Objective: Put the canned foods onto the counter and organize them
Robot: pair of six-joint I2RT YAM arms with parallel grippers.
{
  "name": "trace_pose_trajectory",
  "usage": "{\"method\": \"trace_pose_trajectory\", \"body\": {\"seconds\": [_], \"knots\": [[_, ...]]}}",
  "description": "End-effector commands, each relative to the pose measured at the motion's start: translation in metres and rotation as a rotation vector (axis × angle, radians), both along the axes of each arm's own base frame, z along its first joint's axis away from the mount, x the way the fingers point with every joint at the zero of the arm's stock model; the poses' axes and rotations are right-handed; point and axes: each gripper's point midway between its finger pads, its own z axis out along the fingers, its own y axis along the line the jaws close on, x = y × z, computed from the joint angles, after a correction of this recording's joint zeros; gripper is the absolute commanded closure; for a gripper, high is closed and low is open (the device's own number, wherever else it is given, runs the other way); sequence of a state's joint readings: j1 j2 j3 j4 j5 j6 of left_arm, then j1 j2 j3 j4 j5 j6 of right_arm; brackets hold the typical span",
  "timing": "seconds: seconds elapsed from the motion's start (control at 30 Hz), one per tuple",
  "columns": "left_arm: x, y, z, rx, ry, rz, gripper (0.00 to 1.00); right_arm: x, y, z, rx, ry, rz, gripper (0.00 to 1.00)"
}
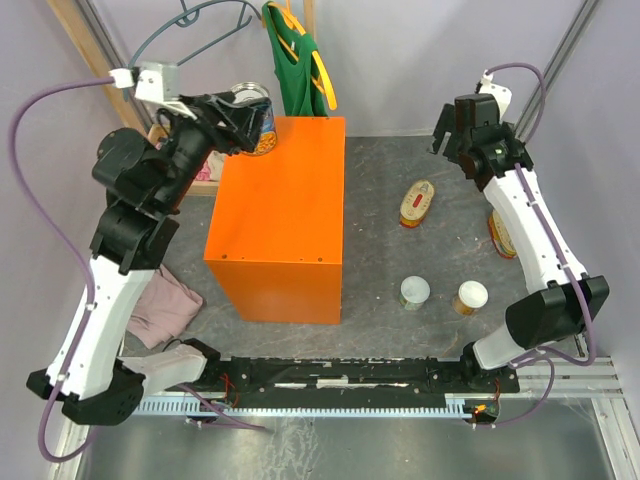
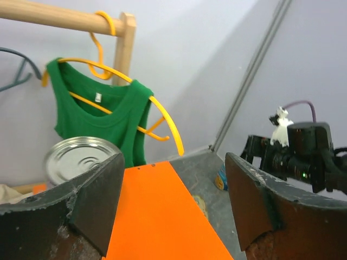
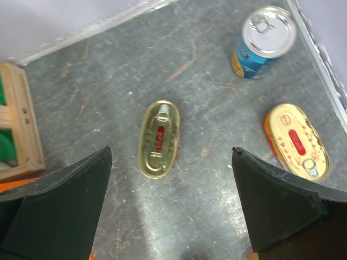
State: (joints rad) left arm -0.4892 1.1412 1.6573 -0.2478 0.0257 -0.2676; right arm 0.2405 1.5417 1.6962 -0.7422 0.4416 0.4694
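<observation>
Partly hidden items first.
- Edge oval tin (image 3: 297,142): flat on the bench (image 1: 380,170) by its right border. The right forearm covers most of it in the top view; the right wrist view shows it whole.
- Second blue can (image 3: 265,40): upright on the bench, silver top up. It shows partly in the left wrist view and in the right wrist view, beyond the edge oval tin.
- Wooden tray (image 3: 21,130): cut off by the frame edge.
- First blue can (image 1: 256,112): upright on the far left corner of the orange box (image 1: 280,220). Its lower part is masked by the left tool (image 1: 238,120).

Positions against the tools.
- Left tool: jaws apart, nothing clamped, level with the box top. In the wrist view the first blue can sits just behind one finger (image 2: 92,200), outside the gap. Whether they touch cannot be told.
- Right tool (image 3: 171,150): jaws wide apart and empty, held above the bench. The middle oval tin (image 1: 416,203) lies flat below the gap, and the edge oval tin lies off to one side.
- Two white-lidded cans (image 1: 415,292) (image 1: 470,297): upright on the bench right of the orange box, near the arm bases and well apart from both tools.
- Green vest (image 2: 103,114): on a yellow hanger behind the box.
</observation>
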Motion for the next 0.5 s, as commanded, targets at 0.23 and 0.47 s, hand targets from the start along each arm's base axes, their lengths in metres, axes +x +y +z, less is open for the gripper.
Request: {"method": "trace_pose_trajectory", "body": {"seconds": [0.23, 0.47], "knots": [[-0.011, 0.040, 0.007, -0.116, 0.061, 0.163, 0.10, 0.002, -0.064, -0.029, 0.086, 0.013, -0.355, 0.01], [-0.017, 0.037, -0.014, -0.129, 0.122, 0.131, 0.01, 0.027, -0.071, -0.057, 0.095, 0.014, -0.446, 0.00]]}}
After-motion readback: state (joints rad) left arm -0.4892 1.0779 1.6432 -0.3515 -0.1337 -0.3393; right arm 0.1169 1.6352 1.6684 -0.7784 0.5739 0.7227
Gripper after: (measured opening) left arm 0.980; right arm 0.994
